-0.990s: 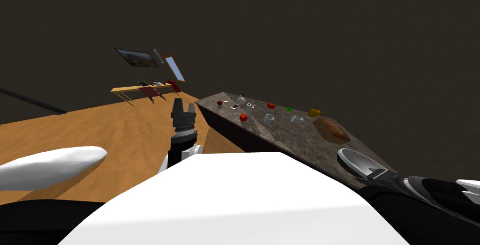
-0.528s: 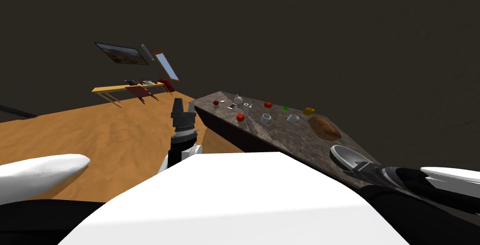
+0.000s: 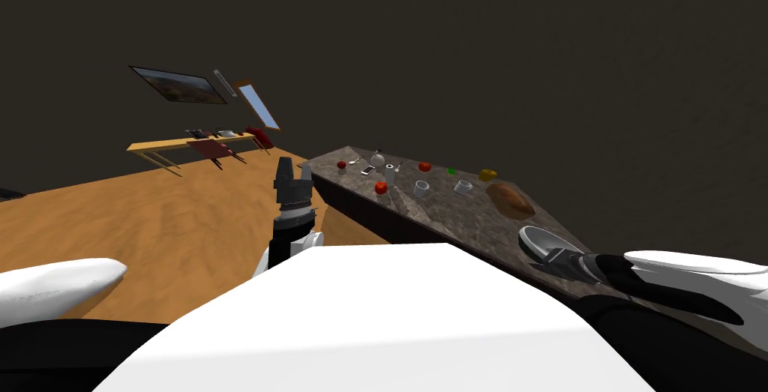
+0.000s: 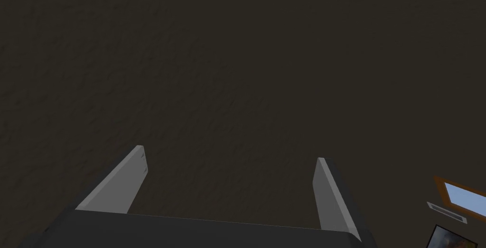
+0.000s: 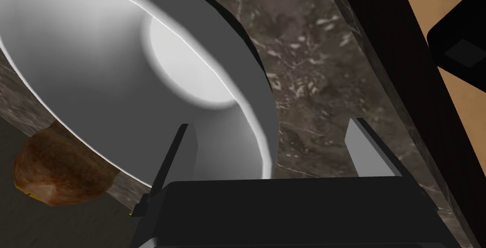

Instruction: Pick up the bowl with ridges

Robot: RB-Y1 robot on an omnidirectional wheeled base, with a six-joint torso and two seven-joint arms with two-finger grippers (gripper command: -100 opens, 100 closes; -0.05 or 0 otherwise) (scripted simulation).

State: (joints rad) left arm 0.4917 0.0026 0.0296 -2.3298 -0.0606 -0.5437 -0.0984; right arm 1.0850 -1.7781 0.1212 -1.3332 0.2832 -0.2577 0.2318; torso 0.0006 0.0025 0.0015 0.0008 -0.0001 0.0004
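1. Counter (image 3: 450, 215): dark marbled top carrying everything; my right arm is the nearer.
2. Bowl (image 5: 118, 65): grey-white, at the counter's near end, directly ahead of my right tool (image 5: 270, 124), whose open, empty fingers straddle its near rim.
3. Loaf (image 5: 52, 174): brown, just beyond the bowl, clear of the grasp.
4. Left tool (image 4: 230, 154): open, empty, held off the counter.

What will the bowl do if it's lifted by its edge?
The bowl looks hard, so probably stiff. Its smooth wall may slip in the right gripper. Held by one rim side, it would likely tilt.
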